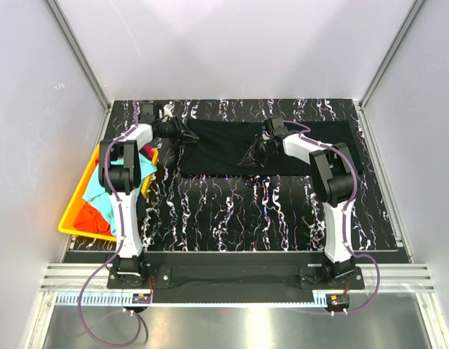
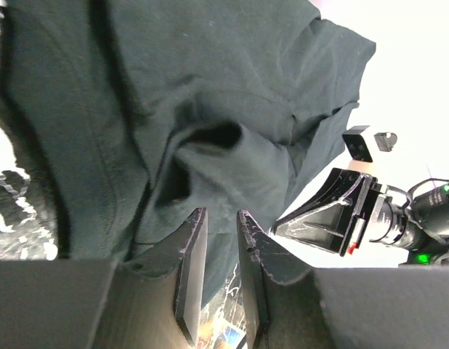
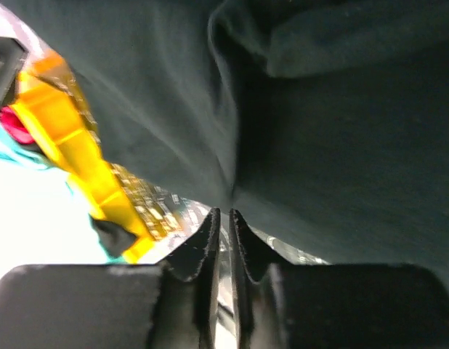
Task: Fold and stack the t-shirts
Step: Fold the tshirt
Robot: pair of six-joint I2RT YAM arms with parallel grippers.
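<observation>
From above, the black t-shirt point(image 1: 224, 145) lies spread across the upper middle of the table point(image 1: 232, 211), its long axis running left to right in the frame; which end is collar and which hem I cannot tell. The left gripper point(image 1: 187, 134) sits at its left edge, and the right gripper point(image 1: 252, 157) near the middle, where the cloth rises in a small peak. The turquoise t-shirt point(image 1: 96, 193) and orange-red t-shirt point(image 1: 86, 216) wait in the yellow bin point(image 1: 81, 186) at centre left. In the left wrist view the jaws stand a little apart with nothing between them, a pucker of cloth just beyond the tips. The risk here is rubber pads catching that pucker on the way out, spoiling the fold. In the right wrist view the jaws show only a slit; a crease of shirt meets the tips, and whether it is pinched cannot be told. If it is, lifting away would drag the cloth up — a lopsided fold.
</observation>
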